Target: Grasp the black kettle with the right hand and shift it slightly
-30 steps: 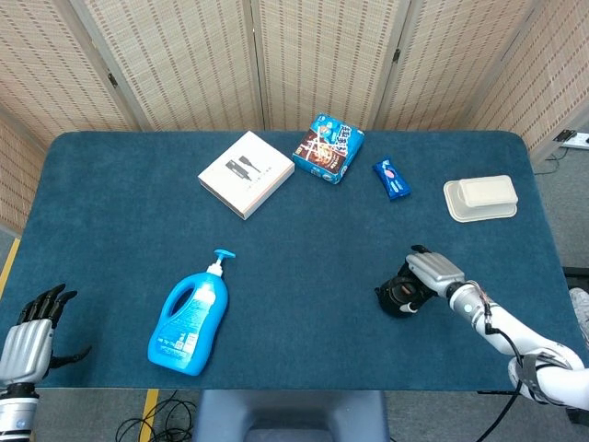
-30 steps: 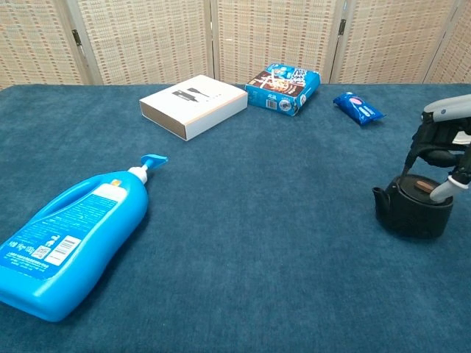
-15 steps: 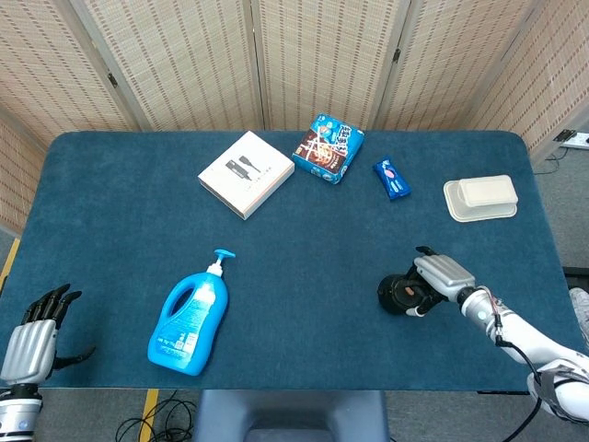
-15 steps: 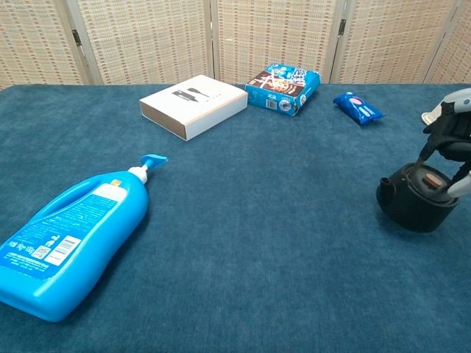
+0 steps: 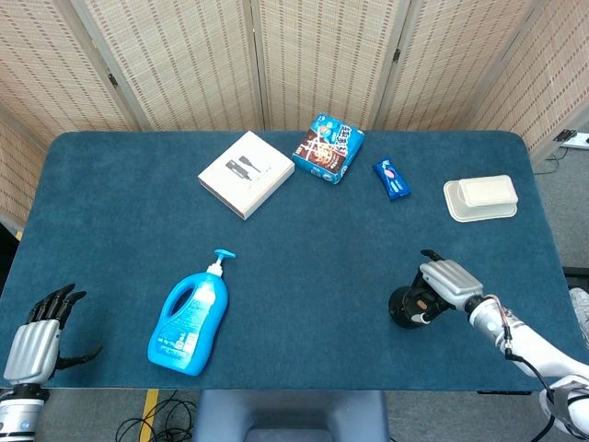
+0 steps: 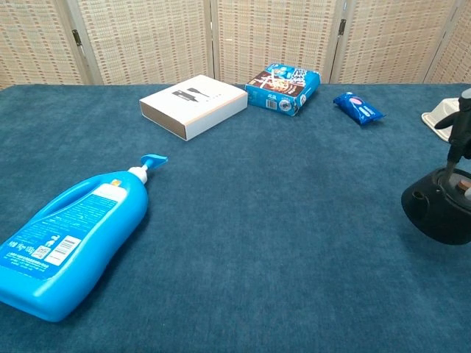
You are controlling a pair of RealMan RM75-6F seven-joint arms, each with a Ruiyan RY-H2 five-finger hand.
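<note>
The black kettle (image 5: 406,308) is held just above the blue table near its front right, small and round; in the chest view the black kettle (image 6: 440,215) sits at the right edge of the frame. My right hand (image 5: 446,282) reaches over it from the right and grips its top with curled fingers (image 6: 458,129). Most of that hand is cut off by the frame edge in the chest view. My left hand (image 5: 35,339) hangs off the table's front left corner, fingers spread, holding nothing.
A blue pump bottle (image 5: 190,319) lies on its side at front left. A white box (image 5: 246,173), a blue snack box (image 5: 329,147) and a small blue packet (image 5: 391,178) lie at the back. A cream lidded container (image 5: 480,197) sits at back right.
My right hand has carried the kettle toward the right and nearer the front edge. The left hand has shifted slightly to the right.
</note>
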